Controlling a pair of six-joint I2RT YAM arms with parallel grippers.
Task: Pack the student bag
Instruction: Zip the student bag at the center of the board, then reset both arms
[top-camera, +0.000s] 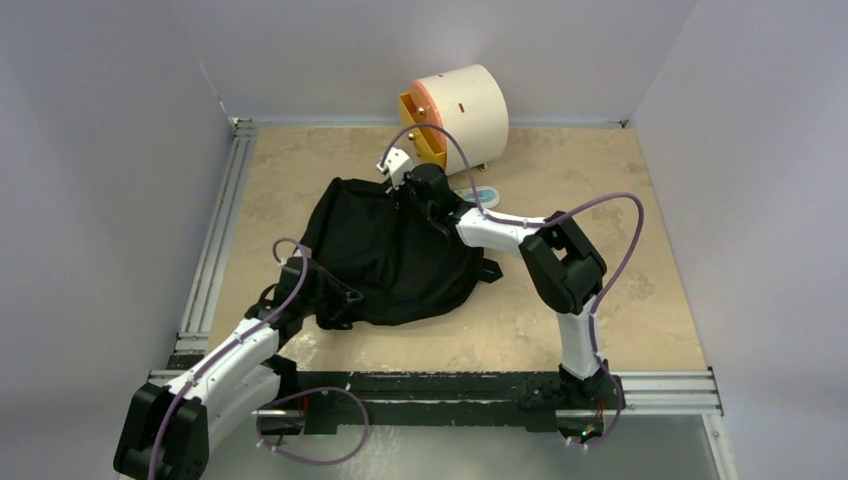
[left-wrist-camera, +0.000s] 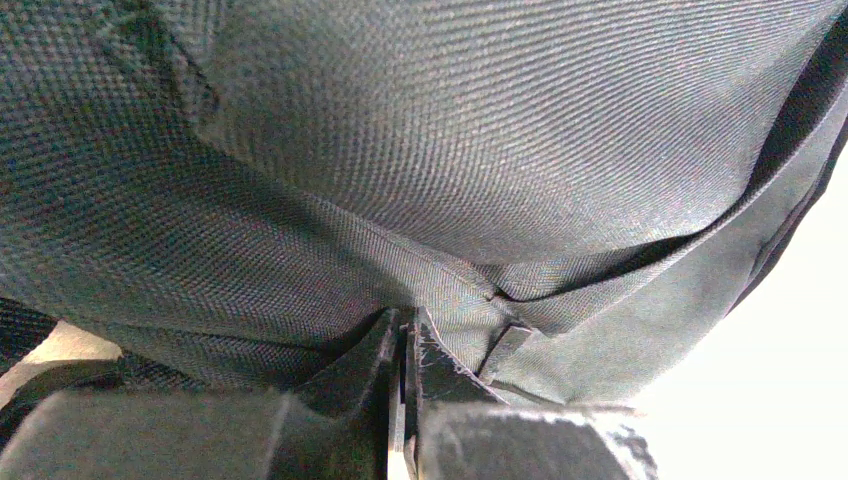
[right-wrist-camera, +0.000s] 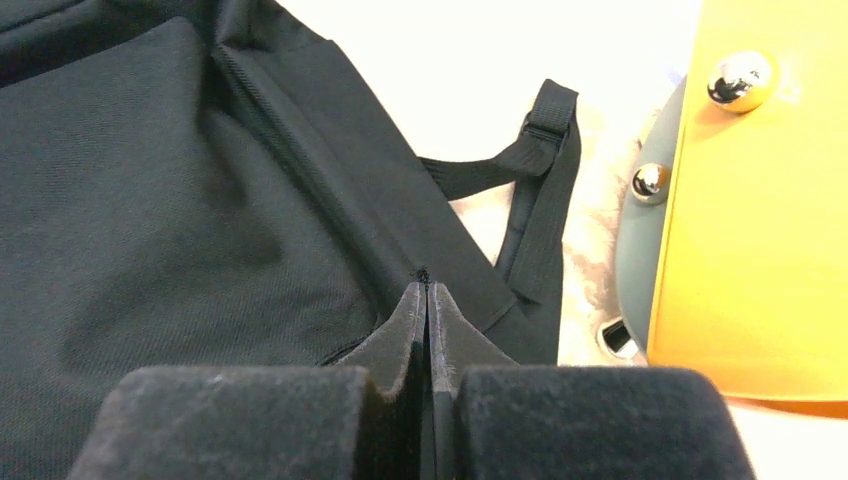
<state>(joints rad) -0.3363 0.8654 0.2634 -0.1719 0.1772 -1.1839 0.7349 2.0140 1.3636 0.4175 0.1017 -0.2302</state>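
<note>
Black fabric of the student bag (top-camera: 390, 255) slumps at the centre of the surface (top-camera: 630, 300); our left fingers (left-wrist-camera: 355, 365) clamp a fold at its lower-left edge, our right fingers (right-wrist-camera: 395, 335) are pressed together at its upper-right seam, whether pinching it we cannot tell

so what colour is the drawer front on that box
Orange-yellow drawer front, best in right wrist view.

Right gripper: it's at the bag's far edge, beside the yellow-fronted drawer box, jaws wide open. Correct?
Not open. The right wrist view shows the right gripper shut, fingertips together at the zipper line of the student bag. It is at the bag's far edge, beside the yellow-fronted drawer box.
</note>
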